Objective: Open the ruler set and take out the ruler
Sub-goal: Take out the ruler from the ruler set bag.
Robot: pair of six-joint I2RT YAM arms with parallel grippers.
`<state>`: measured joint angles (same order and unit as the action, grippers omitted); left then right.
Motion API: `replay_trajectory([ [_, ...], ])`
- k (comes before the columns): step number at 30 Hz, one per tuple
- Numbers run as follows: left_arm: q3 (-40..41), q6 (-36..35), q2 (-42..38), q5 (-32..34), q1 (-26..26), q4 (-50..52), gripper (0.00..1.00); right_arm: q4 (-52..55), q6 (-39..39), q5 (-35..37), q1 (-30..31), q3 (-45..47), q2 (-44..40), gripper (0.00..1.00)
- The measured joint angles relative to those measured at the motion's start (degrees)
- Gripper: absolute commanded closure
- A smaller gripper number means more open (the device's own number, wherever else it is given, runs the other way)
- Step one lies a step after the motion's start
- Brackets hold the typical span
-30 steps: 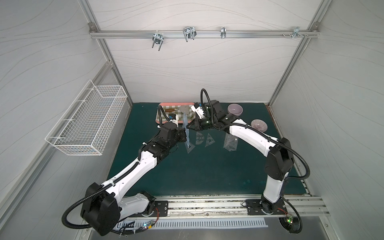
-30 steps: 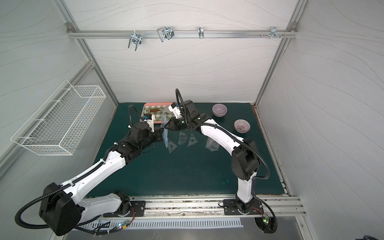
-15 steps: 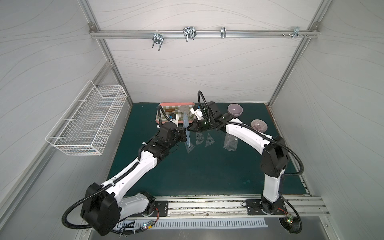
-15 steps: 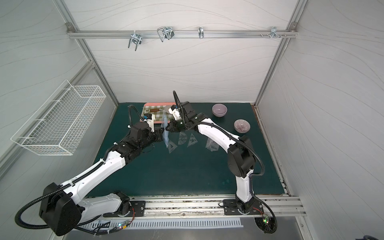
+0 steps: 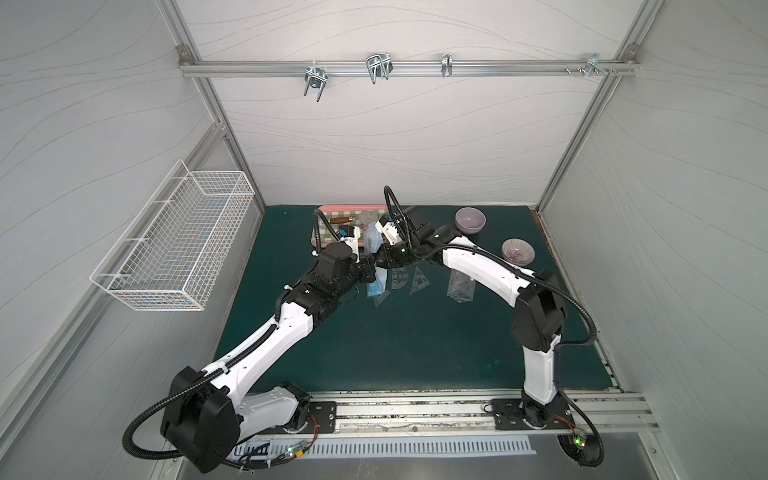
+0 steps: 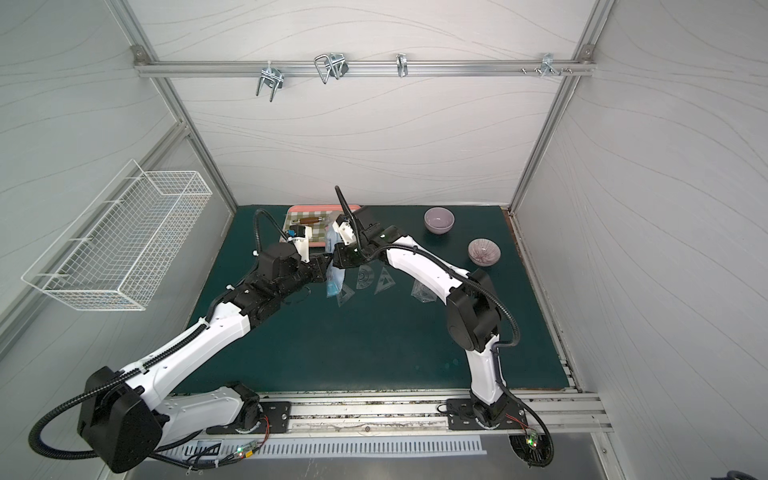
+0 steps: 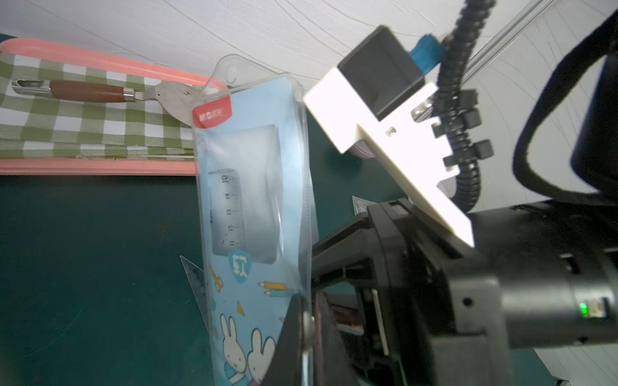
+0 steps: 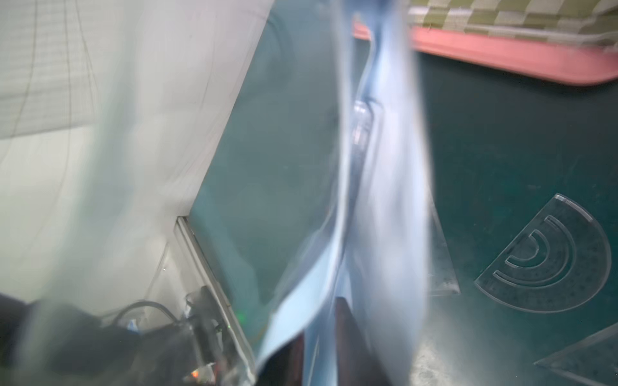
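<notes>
Ruler set (image 7: 254,207) pinched by left gripper (image 7: 309,320) (reaching forward).

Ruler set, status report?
Left end effector shut on blue plastic ruler-set pouch. Right end effector at its edge, grip unclear. Clear ruler inside. Nothing blocking.

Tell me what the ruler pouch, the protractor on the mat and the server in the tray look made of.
Ruler pouch: thin, glossy clear plastic film over a printed blue card; it creases and glares.
Protractor: rigid clear plastic, likely acrylic; the mat shows through.
Server: shiny metal blade, brown handle, probably varnished wood.
</notes>
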<state>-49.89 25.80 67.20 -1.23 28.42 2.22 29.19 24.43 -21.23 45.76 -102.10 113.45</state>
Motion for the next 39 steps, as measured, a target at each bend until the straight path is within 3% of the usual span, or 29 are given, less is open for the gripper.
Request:
replay_trajectory([
  [3, 0.0, 0.0, 0.0, -0.5, 0.0, -0.3, 1.00, 0.1, -0.1, 0.2, 0.0, 0.0, 0.0, 0.65],
  [16, 0.0, 0.0, -1.2, -1.0, -0.5, -0.7, 1.00, -3.4, 1.3, -4.8, -0.1, 0.3, 1.6, 0.66],
  [24, 0.0, -0.1, -1.1, -0.9, -0.8, 0.0, 1.00, -5.3, 2.3, -8.6, -0.2, 0.3, 3.4, 0.71],
  [36, 0.0, -1.3, -1.1, -0.4, -0.6, -0.2, 1.00, -6.3, 2.6, -12.9, -0.1, 0.3, 4.3, 0.86],
  [39, 0.0, -1.7, -1.1, 0.1, -0.5, -0.3, 1.00, -6.5, 2.5, -13.4, -0.1, 0.3, 4.3, 0.94],
])
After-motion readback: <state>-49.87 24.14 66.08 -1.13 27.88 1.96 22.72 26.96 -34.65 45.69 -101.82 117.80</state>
